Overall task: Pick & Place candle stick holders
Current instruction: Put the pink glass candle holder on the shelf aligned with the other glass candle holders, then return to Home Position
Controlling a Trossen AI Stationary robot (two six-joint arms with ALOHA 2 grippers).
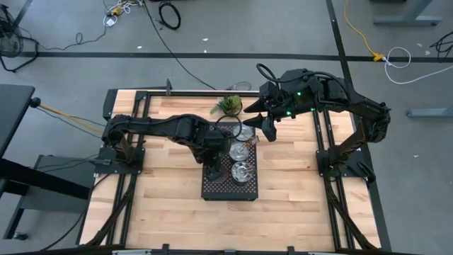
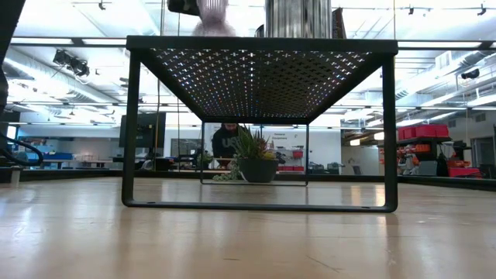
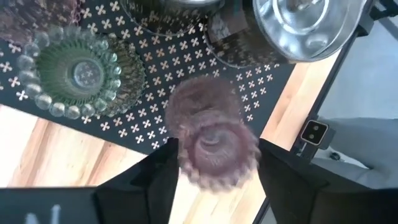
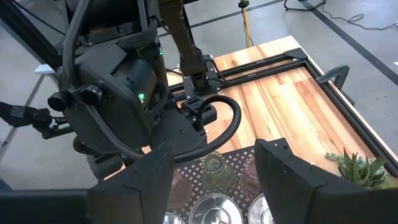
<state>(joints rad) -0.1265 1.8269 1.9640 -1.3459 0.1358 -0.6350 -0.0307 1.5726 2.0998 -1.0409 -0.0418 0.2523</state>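
A light wooden table top (image 1: 163,198) with black rails along its edges stands on a grey concrete floor (image 1: 64,21). Black tape lines (image 1: 212,55) and loose black cables (image 1: 168,14) cross the floor on the far side; a yellow cable (image 1: 357,32) lies far right. Across the table, the room shows a white ceiling with strip lights (image 2: 434,35), distant shelving with red items (image 2: 422,132) at right, and a person (image 2: 226,139) standing far behind the table.

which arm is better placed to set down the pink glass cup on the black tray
Left: its pincer already brackets the ribbed pink glass cup over the black perforated tray's edge. The right pincer hangs empty, farther back.
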